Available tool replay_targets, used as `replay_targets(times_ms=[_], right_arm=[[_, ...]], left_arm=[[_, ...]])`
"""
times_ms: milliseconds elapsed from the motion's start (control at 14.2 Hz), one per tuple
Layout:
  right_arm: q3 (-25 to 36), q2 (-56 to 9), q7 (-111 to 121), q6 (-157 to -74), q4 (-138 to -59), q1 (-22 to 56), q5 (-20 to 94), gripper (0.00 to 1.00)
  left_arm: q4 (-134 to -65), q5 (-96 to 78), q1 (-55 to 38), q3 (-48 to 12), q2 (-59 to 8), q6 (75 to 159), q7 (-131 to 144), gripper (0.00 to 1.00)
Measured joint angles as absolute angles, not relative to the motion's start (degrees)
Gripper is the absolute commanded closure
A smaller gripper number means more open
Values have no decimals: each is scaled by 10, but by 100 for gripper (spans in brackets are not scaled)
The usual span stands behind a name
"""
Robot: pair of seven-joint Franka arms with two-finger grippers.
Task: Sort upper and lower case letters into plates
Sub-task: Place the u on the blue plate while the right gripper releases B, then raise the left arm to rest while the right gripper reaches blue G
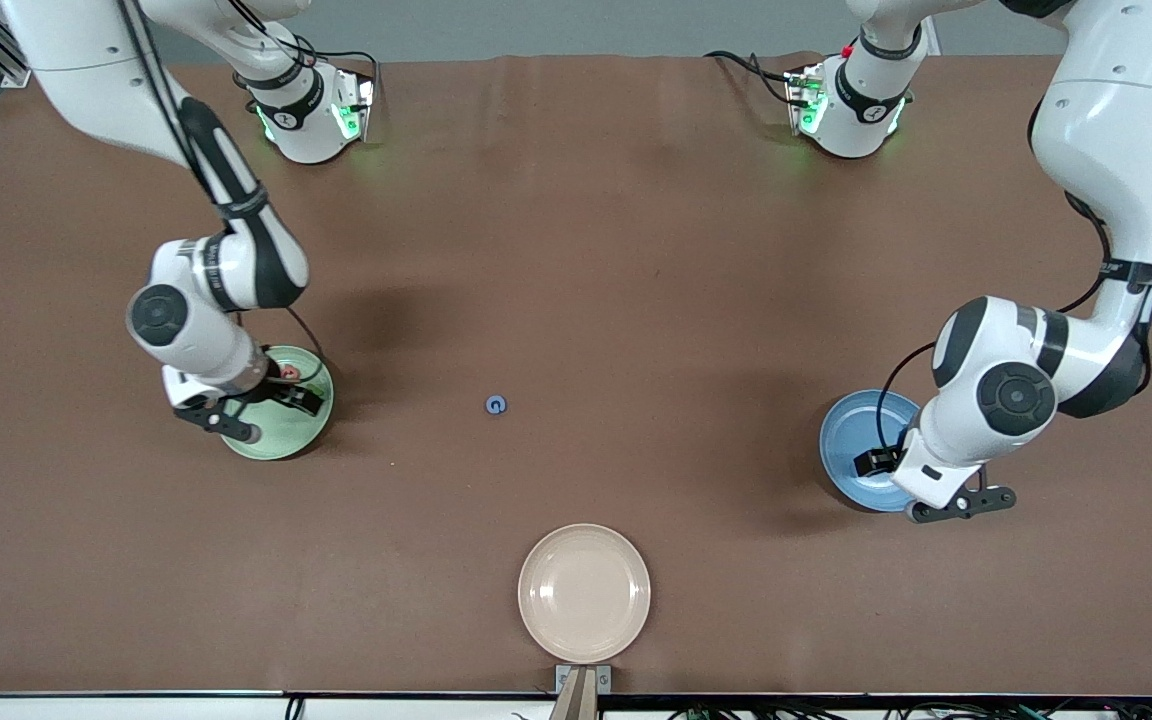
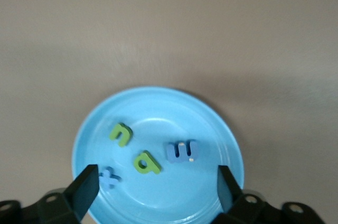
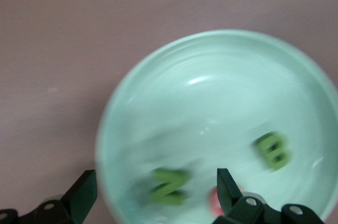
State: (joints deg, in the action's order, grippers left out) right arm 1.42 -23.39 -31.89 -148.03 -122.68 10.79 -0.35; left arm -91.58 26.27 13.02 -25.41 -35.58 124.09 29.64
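Open brown tabletop around the small blue plastic letter (image 1: 496, 404)

It lies alone, well apart from the round cream-beige plastic plate (image 1: 584, 593) nearer the camera; arms overhang only the table ends beside it.

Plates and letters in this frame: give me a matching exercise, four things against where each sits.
Things:
1. blue plate
2. green plate
3. beige plate
4. blue letter

Places:
A. alone on the bare table, between the green and blue plates
B. under the left claw, holding four letters
C. nearest the front camera, nothing in it
D. under the right claw, holding a green B

Pairs: 1-B, 2-D, 3-C, 4-A
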Motion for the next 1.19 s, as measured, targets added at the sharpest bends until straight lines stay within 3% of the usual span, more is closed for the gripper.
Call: replay_targets(times_ms=[281,702,983,1194], right_arm=[[12,-257,-493,-1480,-1184,213,-3,0],[13,-350,-656,-1468,-1080,292,-4,0],[13,-385,-723,-1431,-1014,317,-3,0],[13,-402,-754,-1429,-995,333,-3,11]], left_arm=[[-891,249,143,-258,-267,1189,200,0],[-750,183,151,-269,-205,957,93,0],[-740,157,150,-272,-151,870,60,0],[-747,117,124,-231,-109,857,44,0]])
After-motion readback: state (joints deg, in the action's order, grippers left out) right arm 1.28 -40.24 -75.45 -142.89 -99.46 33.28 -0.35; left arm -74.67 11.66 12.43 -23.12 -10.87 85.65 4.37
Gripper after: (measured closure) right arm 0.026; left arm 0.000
